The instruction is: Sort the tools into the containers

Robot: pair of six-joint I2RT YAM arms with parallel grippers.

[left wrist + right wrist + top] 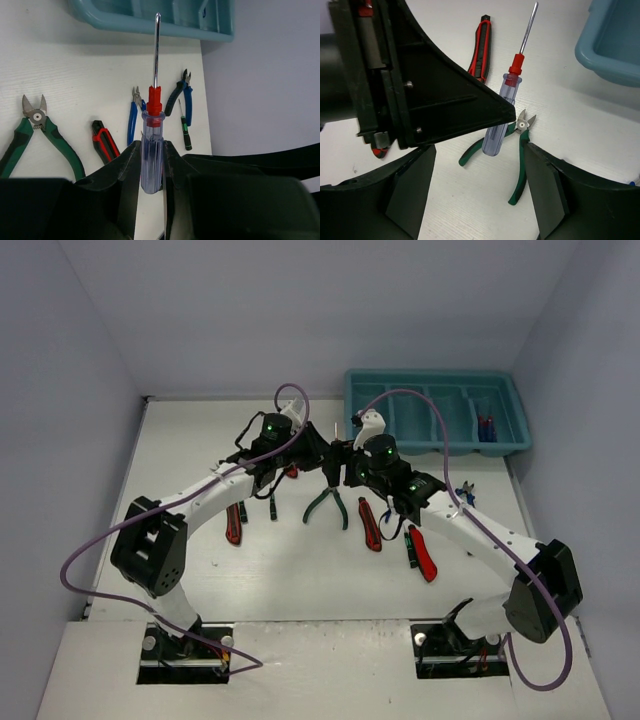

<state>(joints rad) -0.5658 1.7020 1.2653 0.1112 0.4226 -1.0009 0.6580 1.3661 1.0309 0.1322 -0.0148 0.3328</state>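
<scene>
The left tool (151, 148) is pressed together on a screwdriver (152, 125). It pinches the lower half of the clear blue handle, and the steel shaft points ahead toward the tray (430, 375). The right tool (479, 161) is spread and holds nothing, with the screwdriver hanging just ahead of it.

The screwdriver looks light and stiff. Its smooth plastic handle is probably slippery, and the long shaft could pivot in a narrow pinch, so mid-handle below the red collar seems the safest hold.

On the counter (200, 440) I count:
- four red-and-black knives (370, 527)
- one pair of green pliers (36, 117) left of the left tool
- two pairs of blue pliers (132, 120) ahead of it
- one small dark green screwdriver (185, 130) beside them

Something small lies in a right-hand compartment of the tray, but I cannot tell what it is.
</scene>
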